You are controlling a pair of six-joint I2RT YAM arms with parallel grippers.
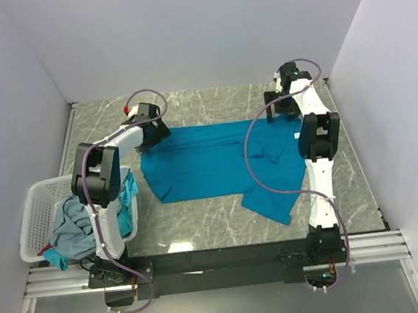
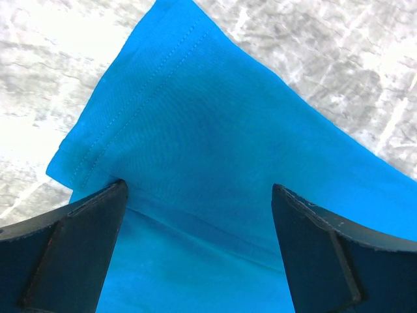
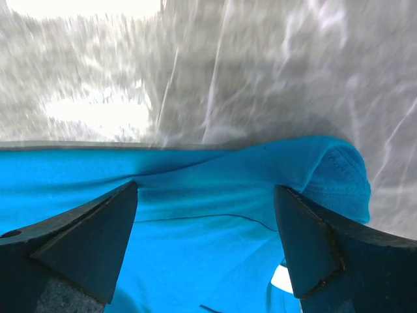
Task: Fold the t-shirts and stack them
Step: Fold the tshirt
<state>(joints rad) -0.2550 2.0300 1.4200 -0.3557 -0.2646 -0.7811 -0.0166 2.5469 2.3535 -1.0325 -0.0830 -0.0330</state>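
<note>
While the table [image 1: 201, 224] carries the bright blue t-shirt [image 1: 210, 164] spread with its long axis from left to right, the left gripper [image 2: 199, 192] stands wide over its far-left corner. The right gripper [image 3: 205, 188], also wide, is over its far-right edge, and neither is closed on cloth.

White basket [image 1: 33, 218] — marbled grey table [image 1: 200, 220]
</note>
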